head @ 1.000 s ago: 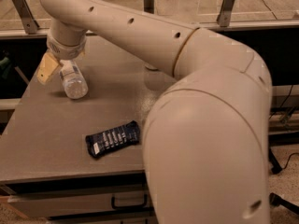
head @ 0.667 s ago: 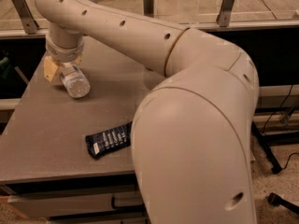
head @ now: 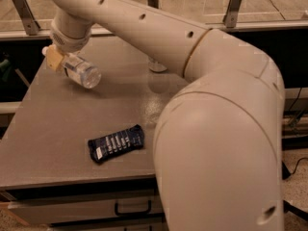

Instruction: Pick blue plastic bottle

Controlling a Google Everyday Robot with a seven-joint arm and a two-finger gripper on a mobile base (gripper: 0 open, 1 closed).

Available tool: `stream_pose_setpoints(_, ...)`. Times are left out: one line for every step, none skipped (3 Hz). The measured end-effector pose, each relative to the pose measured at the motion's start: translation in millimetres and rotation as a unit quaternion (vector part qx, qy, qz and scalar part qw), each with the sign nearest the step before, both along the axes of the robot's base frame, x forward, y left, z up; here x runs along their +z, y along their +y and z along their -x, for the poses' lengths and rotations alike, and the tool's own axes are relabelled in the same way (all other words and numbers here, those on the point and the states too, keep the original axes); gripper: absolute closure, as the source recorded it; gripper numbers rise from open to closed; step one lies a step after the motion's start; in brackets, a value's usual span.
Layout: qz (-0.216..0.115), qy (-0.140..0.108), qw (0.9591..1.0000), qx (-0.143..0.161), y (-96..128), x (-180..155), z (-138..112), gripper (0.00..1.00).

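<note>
Table (head: 53, 124): grey, speckled top, with a drawer front and a dark handle (head: 132, 209) on its near face.

Snack wrapper (head: 116, 143): dark blue with white print, flat on the table near its front edge, well apart from the bottle.

Pale round object (head: 158, 67): at the middle far part of the table, only its lower part showing behind the arm; what it is cannot be told.

Metal posts (head: 234, 6): angled uprights along the far edge, with a floor beyond them.

Arm (head: 216, 143): cream, very large in the near right, covering the right part of the table. From there it runs up and to the far left in one long reach, ending in a round wrist (head: 70, 32) above the table's far left corner.

Gripper (head: 57, 59): directly under the wrist, pointing down, closed on the cap end of the bottle; one tan pad (head: 53, 58) shows against it.

Blue plastic bottle (head: 83, 72): clear and ribbed, at the far left of the table, tilted with its white cap (head: 45, 50) up to the left at the gripper and its base lower to the right, a shadow on the table below it.
</note>
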State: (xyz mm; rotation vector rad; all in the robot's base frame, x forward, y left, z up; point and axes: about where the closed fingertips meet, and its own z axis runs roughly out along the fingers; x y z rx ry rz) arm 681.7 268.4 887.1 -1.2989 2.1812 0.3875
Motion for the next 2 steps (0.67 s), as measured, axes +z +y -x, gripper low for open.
stream_pose_setpoints(-0.075, -0.042, 0.9952, 0.045, -19.7, 46.5, 2.3, 1.00)
stream_pose_setpoints(-0.174, -0.063, 0.9805, 0.067, -51.2, 74.4, -3.9, 1.00)
